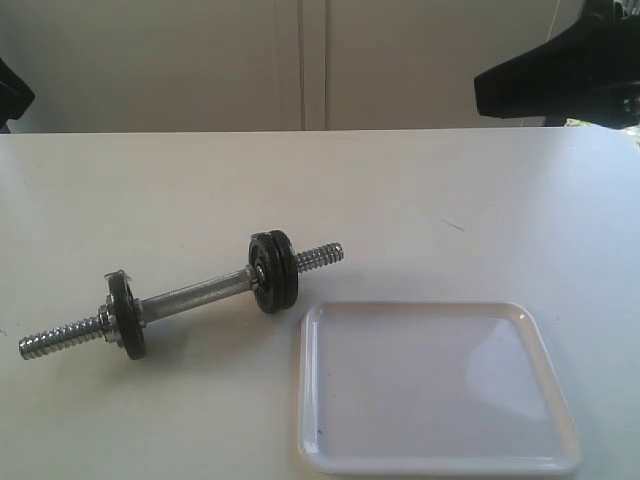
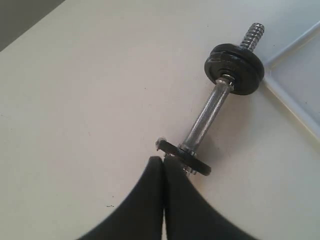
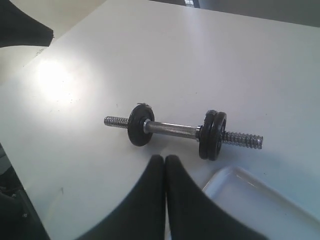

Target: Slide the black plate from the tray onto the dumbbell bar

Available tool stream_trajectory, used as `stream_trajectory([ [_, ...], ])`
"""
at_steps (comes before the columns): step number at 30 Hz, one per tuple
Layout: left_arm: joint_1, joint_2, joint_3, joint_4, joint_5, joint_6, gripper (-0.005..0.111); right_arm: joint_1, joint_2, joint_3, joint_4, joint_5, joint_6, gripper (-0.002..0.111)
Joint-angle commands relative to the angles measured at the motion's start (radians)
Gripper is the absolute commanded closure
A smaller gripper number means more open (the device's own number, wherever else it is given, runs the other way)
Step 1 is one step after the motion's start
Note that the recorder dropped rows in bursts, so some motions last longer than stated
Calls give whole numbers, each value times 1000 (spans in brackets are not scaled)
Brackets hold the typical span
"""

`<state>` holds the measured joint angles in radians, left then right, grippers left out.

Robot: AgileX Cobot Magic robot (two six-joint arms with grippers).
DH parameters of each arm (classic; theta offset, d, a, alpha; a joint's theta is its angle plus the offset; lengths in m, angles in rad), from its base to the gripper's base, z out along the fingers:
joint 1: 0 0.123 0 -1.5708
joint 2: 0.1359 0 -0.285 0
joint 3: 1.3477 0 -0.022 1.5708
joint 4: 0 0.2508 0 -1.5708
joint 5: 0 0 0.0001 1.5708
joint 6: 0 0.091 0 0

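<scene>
The chrome dumbbell bar [image 1: 195,295] lies slanted on the white table, left of the tray. Two black discs sit pressed together near its tray-side threaded end. The outer one is the black plate [image 1: 287,268], also seen in the left wrist view [image 2: 235,70] and the right wrist view [image 3: 219,135]. A single smaller black disc [image 1: 127,313] sits near the other end. The white tray [image 1: 435,385] holds nothing. My left gripper [image 2: 163,160] is shut and empty, above the bar's single-disc end. My right gripper [image 3: 165,157] is shut and empty, raised high above the table, well away from the bar and the tray.
Dark arm parts show at the top right [image 1: 560,75] and the top left edge [image 1: 10,95] of the exterior view, well above the table. The table's far edge [image 1: 300,131] meets a pale wall. The tray lies near the front right of the table.
</scene>
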<state>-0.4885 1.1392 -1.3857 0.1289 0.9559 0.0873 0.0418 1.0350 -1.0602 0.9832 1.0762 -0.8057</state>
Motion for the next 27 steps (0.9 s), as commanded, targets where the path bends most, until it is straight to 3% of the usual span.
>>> stream_trajectory([
  [1, -1, -10, 6, -4, 3, -9, 107, -2, -43, 4, -18, -36, 1, 108],
  [27, -1, -10, 6, 0, 3, -9, 107, -2, -780, 4, -16, -36, 1, 108],
])
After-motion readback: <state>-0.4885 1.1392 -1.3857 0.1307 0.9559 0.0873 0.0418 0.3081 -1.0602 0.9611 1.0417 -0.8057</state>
